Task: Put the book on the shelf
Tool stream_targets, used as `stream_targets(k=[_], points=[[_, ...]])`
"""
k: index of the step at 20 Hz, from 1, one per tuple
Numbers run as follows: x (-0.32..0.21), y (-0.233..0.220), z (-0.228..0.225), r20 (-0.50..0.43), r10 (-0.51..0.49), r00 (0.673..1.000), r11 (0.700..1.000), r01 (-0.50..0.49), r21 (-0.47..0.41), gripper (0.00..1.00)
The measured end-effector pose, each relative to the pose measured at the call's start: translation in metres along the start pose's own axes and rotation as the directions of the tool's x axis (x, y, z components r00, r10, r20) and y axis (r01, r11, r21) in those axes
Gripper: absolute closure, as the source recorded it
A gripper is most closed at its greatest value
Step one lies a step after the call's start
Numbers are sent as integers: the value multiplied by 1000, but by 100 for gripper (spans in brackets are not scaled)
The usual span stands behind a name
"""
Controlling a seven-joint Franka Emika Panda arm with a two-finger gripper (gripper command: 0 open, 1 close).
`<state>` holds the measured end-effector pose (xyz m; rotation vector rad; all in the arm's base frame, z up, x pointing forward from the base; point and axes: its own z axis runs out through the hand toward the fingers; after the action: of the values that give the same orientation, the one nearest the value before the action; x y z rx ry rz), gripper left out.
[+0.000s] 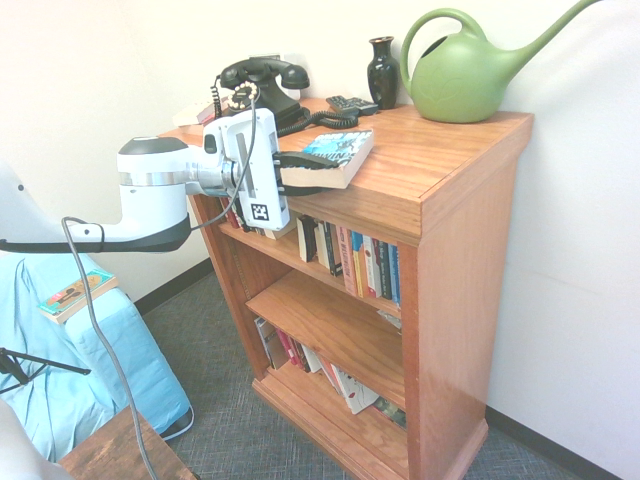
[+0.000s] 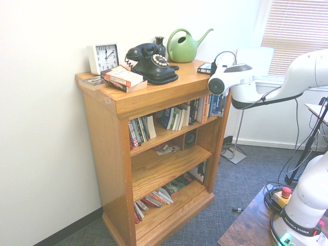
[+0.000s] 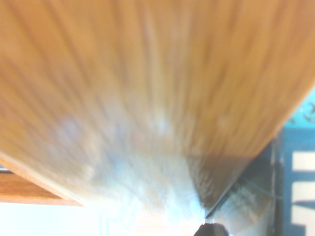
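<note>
The book (image 1: 335, 155), thick with a blue-teal cover and cream page edges, lies at the front edge of the reddish-brown bookcase's top (image 1: 440, 150), its near end sticking out over the edge. My gripper (image 1: 305, 173) comes in level from the left and is shut on that near end, one black finger above and one below. From the other side, the book (image 2: 203, 67) shows as a small dark block just ahead of the wrist. The wrist view is blurred wood with the book's cover (image 3: 298, 182) at one edge. The shelf (image 1: 285, 252) below holds a row of upright books.
On the bookcase top stand a black rotary telephone (image 1: 258, 90), a black vase (image 1: 382, 72), a green watering can (image 1: 465, 70), a white clock (image 2: 105, 57) and an orange-covered book (image 2: 123, 78). A blue-draped seat (image 1: 80, 370) with a thin book (image 1: 75, 295) is at lower left.
</note>
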<state>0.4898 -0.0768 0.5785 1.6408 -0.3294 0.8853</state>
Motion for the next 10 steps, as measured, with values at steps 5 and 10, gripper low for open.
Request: stream_targets(k=[5, 10], points=[[4, 12, -11, 37, 51, 998, 998, -52, 29, 100], [10, 78, -74, 113, 193, 975, 975, -203, 92, 100]])
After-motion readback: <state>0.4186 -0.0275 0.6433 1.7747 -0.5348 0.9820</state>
